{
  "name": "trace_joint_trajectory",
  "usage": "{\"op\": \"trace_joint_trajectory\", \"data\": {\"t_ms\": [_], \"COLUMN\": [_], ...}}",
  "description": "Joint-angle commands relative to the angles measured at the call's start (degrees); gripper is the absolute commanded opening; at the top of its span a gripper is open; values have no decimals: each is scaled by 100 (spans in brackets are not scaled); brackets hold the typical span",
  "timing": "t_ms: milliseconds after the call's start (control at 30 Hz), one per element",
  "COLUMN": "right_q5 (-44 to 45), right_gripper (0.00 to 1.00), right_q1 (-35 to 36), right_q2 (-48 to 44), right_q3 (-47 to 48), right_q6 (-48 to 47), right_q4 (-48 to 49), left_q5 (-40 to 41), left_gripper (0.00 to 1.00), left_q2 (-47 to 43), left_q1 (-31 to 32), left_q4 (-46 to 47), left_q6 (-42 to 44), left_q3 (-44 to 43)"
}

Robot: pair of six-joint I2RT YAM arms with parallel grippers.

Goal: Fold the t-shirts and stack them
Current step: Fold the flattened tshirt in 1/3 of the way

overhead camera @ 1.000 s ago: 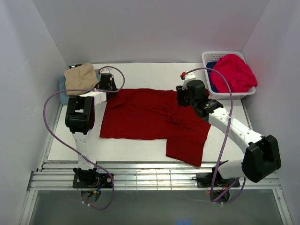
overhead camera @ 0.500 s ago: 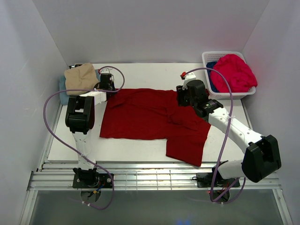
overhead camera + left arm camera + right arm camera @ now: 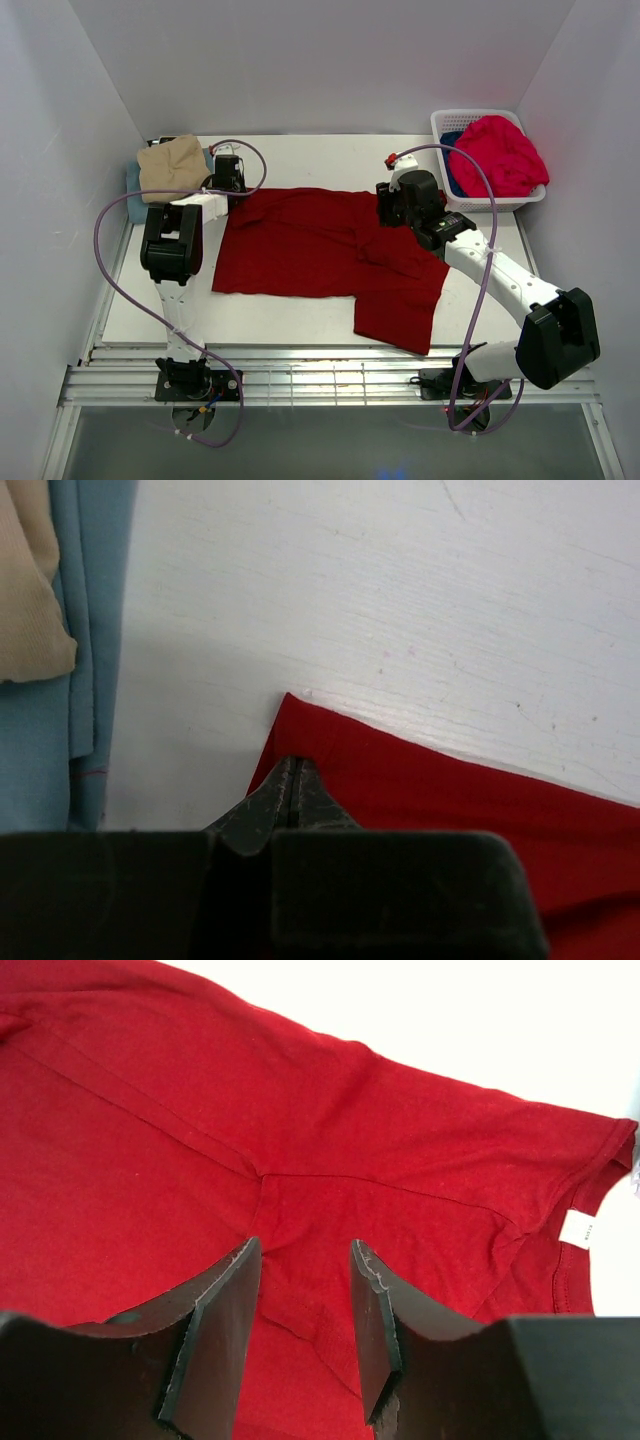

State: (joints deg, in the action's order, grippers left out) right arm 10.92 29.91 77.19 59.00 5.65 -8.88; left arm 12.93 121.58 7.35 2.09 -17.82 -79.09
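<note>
White counter (image 3: pixel 320 160) carries red shirt (image 3: pixel 300 250), spread flat at centre. Left claw (image 3: pixel 291 768) clenched on its far-left corner; right claw (image 3: pixel 303 1250) released, hovering over shoulder seam. Fold likely starting; next, right must pinch cloth before both lift.

A dark red shirt (image 3: pixel 320 255) was spread flat across the middle of the tabletop (image 3: pixel 300 150), with creases gathered toward its right side. A tan shirt (image 3: pixel 172 165) was laid folded upon a light blue shirt (image 3: pixel 133 180) at the far left corner. A bright pinkish-red shirt (image 3: pixel 497 155) was heaped over a deep blue shirt (image 3: pixel 452 170) in the basket (image 3: pixel 480 114).
</note>
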Motion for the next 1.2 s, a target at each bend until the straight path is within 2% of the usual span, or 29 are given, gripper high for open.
{"op": "trace_joint_trajectory", "data": {"t_ms": [0,433,800,900,1167], "right_q5": [-63,-37,-20,383,561], "right_gripper": [47,47,47,47,47], "right_q1": [-12,-12,-12,-20,-503], "right_q2": [-64,305,516,578,1386], "right_q3": [-20,-29,-47,-56,374], "right_q6": [50,59,85,173,358], "right_q4": [141,106,124,19,-122], "left_q5": [254,184,474,614,843], "left_gripper": [3,3,4,4,4], "left_q2": [-108,595,788,885,727], "left_q1": [3,3,-15,-6,-41], "left_q4": [152,-182,-147,-174,-147], "left_q6": [112,297,552,605,640], "left_q3": [-405,-1380,-1557,-1689,-1487]}}
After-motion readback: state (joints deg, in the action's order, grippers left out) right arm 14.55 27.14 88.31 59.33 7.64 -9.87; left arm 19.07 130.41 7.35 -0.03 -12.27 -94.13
